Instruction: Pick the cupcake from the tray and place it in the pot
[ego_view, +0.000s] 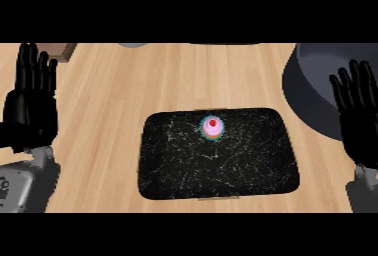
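Note:
A small cupcake (212, 127) with pink icing and a red top stands on the black speckled tray (221, 165), near the tray's far edge. The dark grey pot (314, 85) fills the upper right of the view, partly behind my right hand. My right hand (360, 117) rests open at the right edge, fingers up, to the right of the tray and in front of the pot. At the left edge my left hand (31, 105) rests open too, fingers up, well left of the tray. Neither hand touches the cupcake.
The wooden counter (148, 80) stretches around the tray. A brown block (60, 48) sits at the far left edge and a grey round object (134, 44) peeks in at the top.

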